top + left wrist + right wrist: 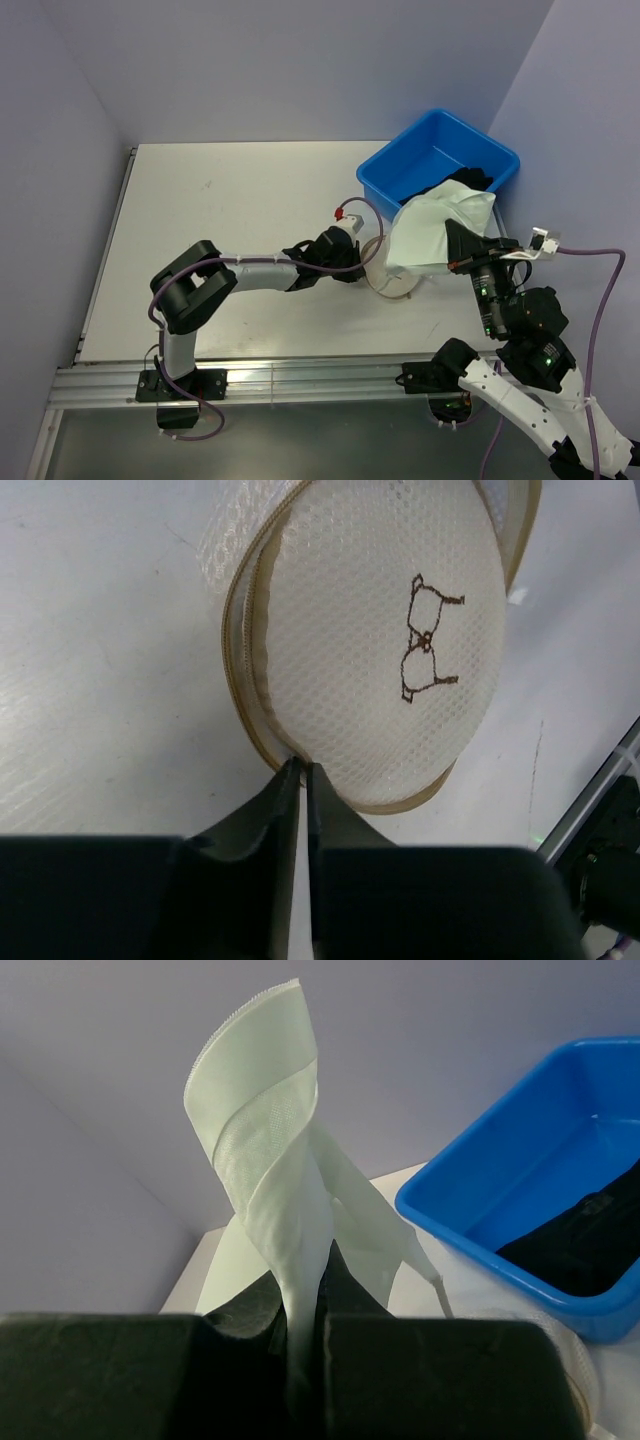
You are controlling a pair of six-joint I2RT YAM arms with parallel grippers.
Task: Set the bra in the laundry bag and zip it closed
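Observation:
The laundry bag (350, 650) is a round whitish mesh disc with a tan rim and a small black bra-outline mark (425, 640), lying on the table. My left gripper (300, 772) is shut, its tips pinching the bag's tan rim at the near edge. In the top view the bag (385, 285) is partly hidden under the bra (430, 230), a pale whitish-green garment. My right gripper (305, 1300) is shut on the bra (270, 1150) and holds it hanging above the bag, beside my left gripper (360, 262). My right gripper (457, 250) is at the bra's right edge.
A blue plastic bin (440, 160) stands at the back right with a dark garment (465, 185) in it; the right wrist view shows the bin (530, 1170) and the garment (590, 1240) too. Lilac walls close in the left, back and right sides.

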